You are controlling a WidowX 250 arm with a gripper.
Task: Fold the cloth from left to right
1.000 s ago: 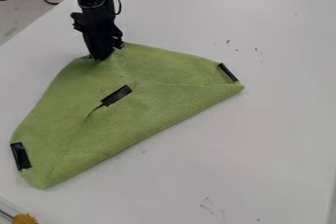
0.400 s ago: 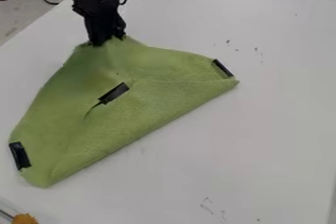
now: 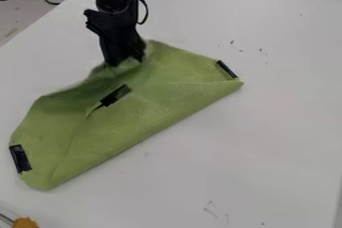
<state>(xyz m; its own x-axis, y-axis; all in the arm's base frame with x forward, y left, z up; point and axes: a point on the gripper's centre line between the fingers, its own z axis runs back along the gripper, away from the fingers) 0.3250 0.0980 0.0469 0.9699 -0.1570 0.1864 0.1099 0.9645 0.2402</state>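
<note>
I see the black two-finger gripper (image 3: 125,62) pinching the far edge of the soft green cloth (image 3: 147,104), and the cloth is all bunched up there. The cloth lies on the flat white table (image 3: 267,147). One black strip (image 3: 115,96) sits near its middle, with more black at both ends.

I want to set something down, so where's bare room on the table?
Bare white tabletop spreads from the lower-right edge of the green cloth to the picture's right side, faint marks aside. Another patch lies right of the black gripper, above the cloth. It's crowded around the gripper.
</note>
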